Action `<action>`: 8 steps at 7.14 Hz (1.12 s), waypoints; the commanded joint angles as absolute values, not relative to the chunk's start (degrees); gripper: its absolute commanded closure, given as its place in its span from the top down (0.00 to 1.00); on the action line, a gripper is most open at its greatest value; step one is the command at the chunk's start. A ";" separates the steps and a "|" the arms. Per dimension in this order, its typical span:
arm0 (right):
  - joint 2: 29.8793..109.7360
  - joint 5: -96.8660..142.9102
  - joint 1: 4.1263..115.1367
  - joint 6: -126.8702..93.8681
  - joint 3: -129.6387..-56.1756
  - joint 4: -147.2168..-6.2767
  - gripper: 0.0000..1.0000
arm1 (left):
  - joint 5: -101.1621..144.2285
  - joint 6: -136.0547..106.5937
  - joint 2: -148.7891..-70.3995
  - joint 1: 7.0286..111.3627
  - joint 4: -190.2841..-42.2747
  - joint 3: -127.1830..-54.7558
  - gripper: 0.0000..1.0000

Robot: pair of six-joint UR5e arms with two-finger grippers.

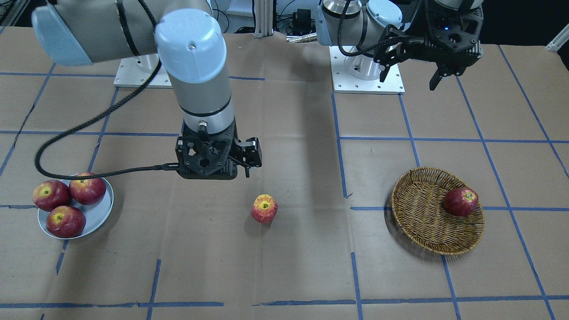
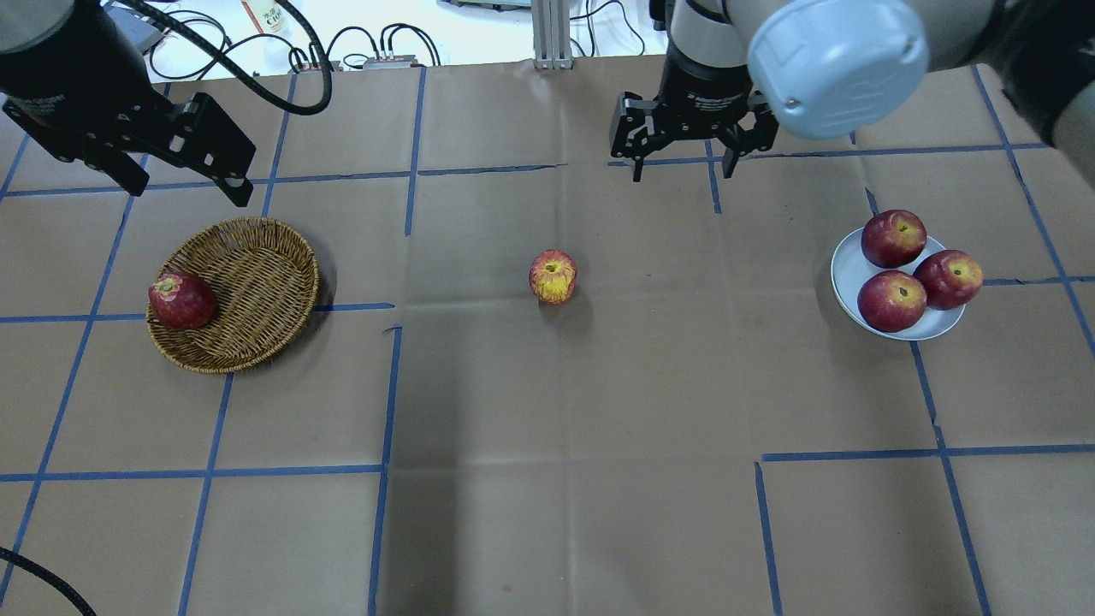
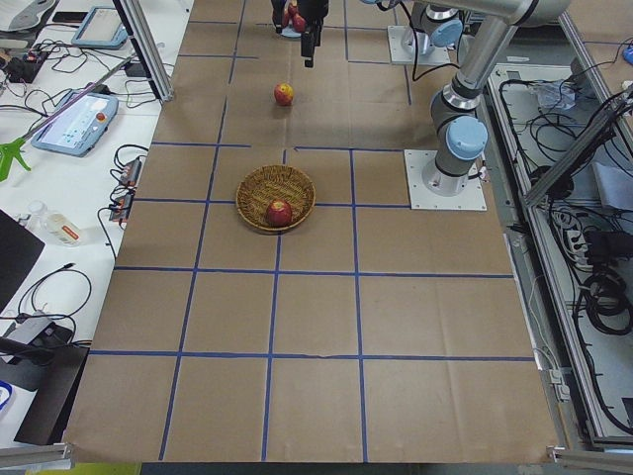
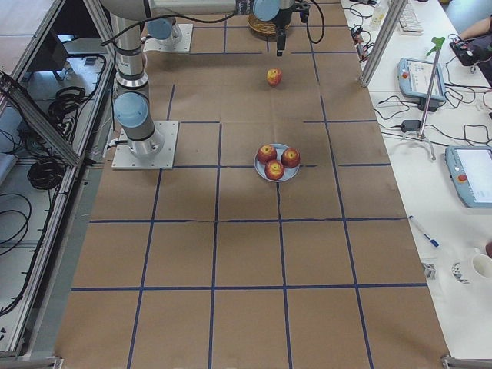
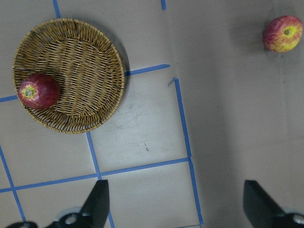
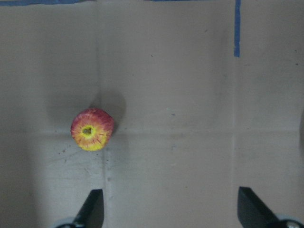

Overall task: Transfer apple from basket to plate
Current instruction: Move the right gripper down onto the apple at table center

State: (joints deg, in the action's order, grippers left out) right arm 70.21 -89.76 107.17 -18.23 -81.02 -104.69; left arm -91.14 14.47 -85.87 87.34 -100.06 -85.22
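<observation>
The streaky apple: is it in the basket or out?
Out. The apple sits alone on the table, between basket and plate.

This is a robotics lab. Two arms (image 3: 460,148) are bolted to a table (image 3: 316,406) papered brown and gridded with blue tape (image 3: 276,271). Teach pendants (image 3: 74,117) and cables (image 3: 593,287) lie alongside.

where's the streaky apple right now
In the overhead view the apple sits on the bare table near its centre, between the basket on the left and the plate on the right, touching neither.
</observation>
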 commanded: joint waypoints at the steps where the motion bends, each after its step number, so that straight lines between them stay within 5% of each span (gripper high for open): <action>1: 64.36 -90.09 110.47 -22.05 -80.95 -111.59 1.00 | -91.14 14.50 -85.87 87.98 -100.02 -85.52 0.99; 8: 58.01 -90.17 112.41 -16.44 -93.05 -132.14 1.00 | -91.23 14.50 -86.22 88.95 -99.58 -86.31 0.99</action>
State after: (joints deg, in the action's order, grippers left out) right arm 58.57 -90.11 112.41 -16.99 -89.48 -127.11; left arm -91.16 14.45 -86.18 88.92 -99.58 -86.16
